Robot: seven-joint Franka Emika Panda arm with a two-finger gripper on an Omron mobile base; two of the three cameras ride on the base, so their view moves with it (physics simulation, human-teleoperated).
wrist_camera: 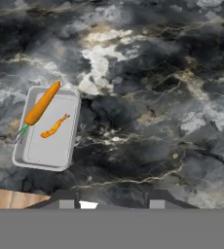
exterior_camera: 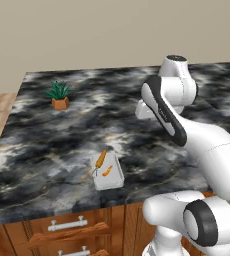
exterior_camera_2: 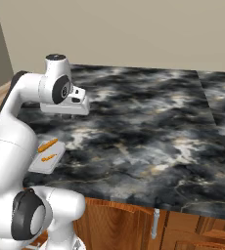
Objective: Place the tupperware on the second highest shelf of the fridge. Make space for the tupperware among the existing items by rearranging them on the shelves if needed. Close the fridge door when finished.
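Two dark fingertips of the gripper (wrist_camera: 112, 203) parted, empty, well above the counter (wrist_camera: 153, 97), tupperware (wrist_camera: 48, 127) untouched.

Three views over one marble counter (exterior_camera: 62, 145)

Both base cameras look forward and down from behind the arm; the hand camera looks straight down, nearer. All share the tupperware (exterior_camera: 107, 171) at the front edge.

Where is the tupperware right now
The tupperware sits flat on the dark marble counter near its front edge, just left of the arm's base in the left base view, well in front of the small potted plant.
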